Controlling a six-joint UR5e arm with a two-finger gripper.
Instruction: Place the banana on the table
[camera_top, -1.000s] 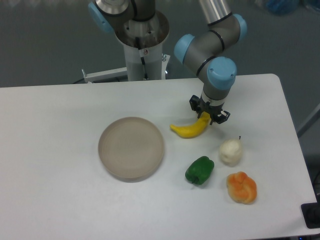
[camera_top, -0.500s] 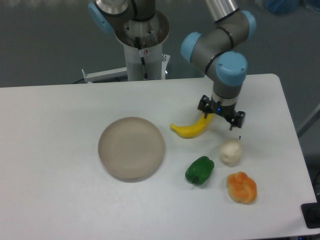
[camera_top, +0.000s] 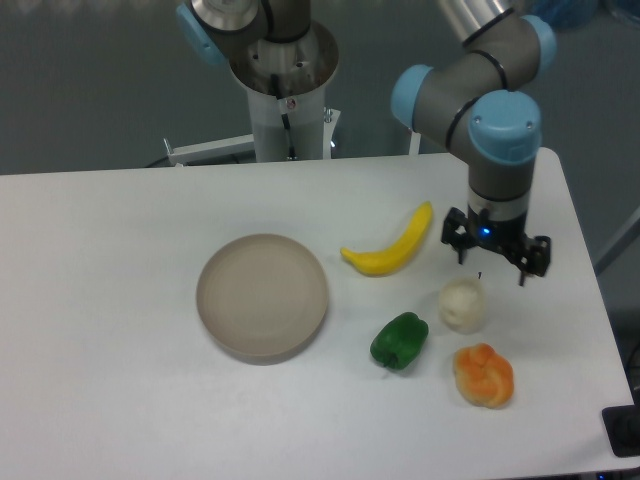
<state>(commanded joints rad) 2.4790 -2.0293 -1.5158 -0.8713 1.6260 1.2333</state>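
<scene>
The yellow banana (camera_top: 391, 246) lies flat on the white table (camera_top: 120, 300), between the round plate and my gripper, with nothing touching it. My gripper (camera_top: 496, 258) hangs to the banana's right, just above and right of the white garlic-like item. Its fingers (camera_top: 456, 247) are spread apart and hold nothing.
A round beige plate (camera_top: 262, 295) sits left of the banana. In front of the banana are a green pepper (camera_top: 399, 341), a white bulb (camera_top: 461, 304) and a lumpy orange fruit (camera_top: 483, 375). The robot base (camera_top: 285, 90) stands at the table's far edge.
My gripper has let go of the banana's tip and moved right, away from it. The banana has stayed lying on the table in the same spot.
</scene>
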